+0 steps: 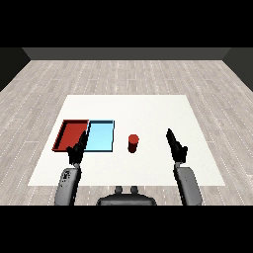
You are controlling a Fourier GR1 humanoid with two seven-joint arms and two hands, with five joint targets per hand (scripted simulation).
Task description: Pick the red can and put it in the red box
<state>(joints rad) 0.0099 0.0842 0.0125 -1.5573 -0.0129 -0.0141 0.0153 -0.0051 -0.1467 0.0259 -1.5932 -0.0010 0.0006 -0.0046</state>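
Observation:
A small red can (133,143) stands upright on the white table, just right of the light blue tray (100,136). The red tray (70,135) lies at the far left, touching the blue one. My right hand (177,147) hovers to the right of the can, well apart from it, fingers straight and holding nothing. My left hand (77,149) is raised over the near edge where the two trays meet, its fingers also straight and empty.
The white table (148,111) stretches far behind and to the right of the can. Both forearms come in from the lower corners. A grey wood floor surrounds the table.

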